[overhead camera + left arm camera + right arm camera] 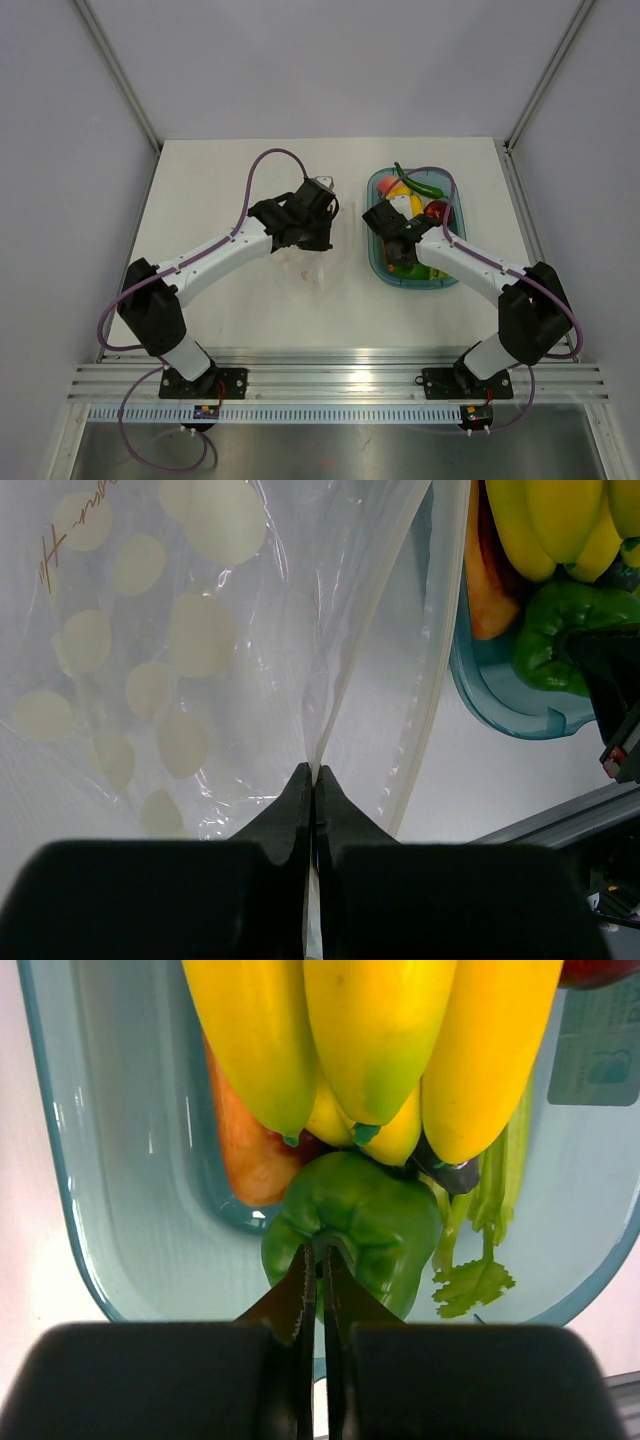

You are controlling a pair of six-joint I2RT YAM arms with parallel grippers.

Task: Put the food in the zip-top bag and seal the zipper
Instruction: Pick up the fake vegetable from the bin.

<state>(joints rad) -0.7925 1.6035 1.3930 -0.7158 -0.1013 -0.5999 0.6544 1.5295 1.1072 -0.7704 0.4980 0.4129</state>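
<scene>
Pinching a fold of the bag [180, 630] with the left gripper [312, 770], the 2 jaws pressed flat together on the film; zipper [432, 670] running up just right of the tips. Over the green pepper [370, 1210] with the right gripper [320, 1250] empty, jaws shut, nothing between them; bananas [370, 1040] straight ahead of the tips, tray [130, 1160] wall to their left. No hold yet, so open and grip the pepper, then lift slowly and straight, easing the pepper away from the bananas. Hold the bag mouth up and spread. Carry past the zipper edge, then release well inside.
</scene>
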